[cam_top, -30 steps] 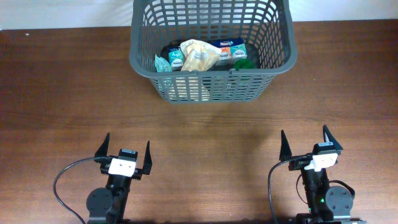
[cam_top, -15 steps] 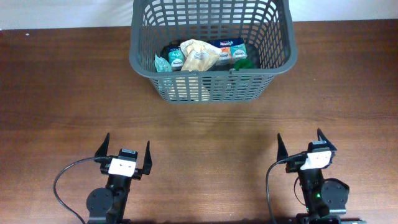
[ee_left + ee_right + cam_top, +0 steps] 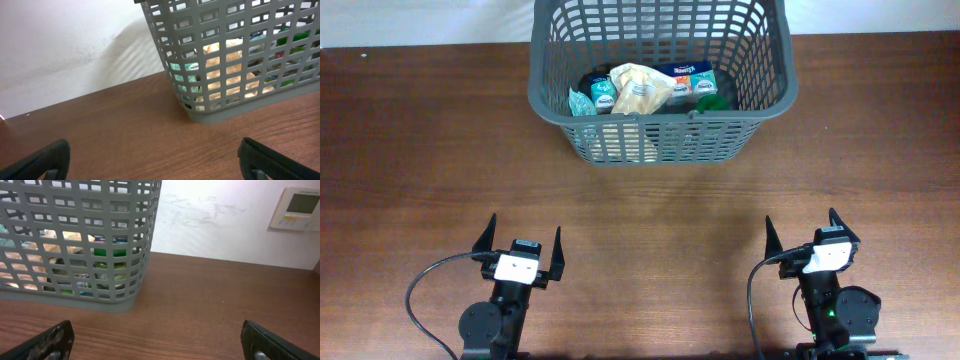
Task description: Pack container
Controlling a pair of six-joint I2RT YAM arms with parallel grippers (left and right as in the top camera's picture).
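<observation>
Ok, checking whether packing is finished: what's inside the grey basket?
The basket holds a yellowish bag, a teal packet, a blue-and-white box and a green item, packed close together. Whatever lies under them is covered, and the labels are too small to read.

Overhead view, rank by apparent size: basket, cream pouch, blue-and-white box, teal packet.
1. container, by far the largest
2. cream pouch
3. blue-and-white box
4. teal packet, though the container's wall hides part of it, so its place below the box is unsure

The container (image 3: 660, 140) has its far rim cut off by the overhead's top edge; labels on the packets (image 3: 642, 90) inside are too small to read.
</observation>
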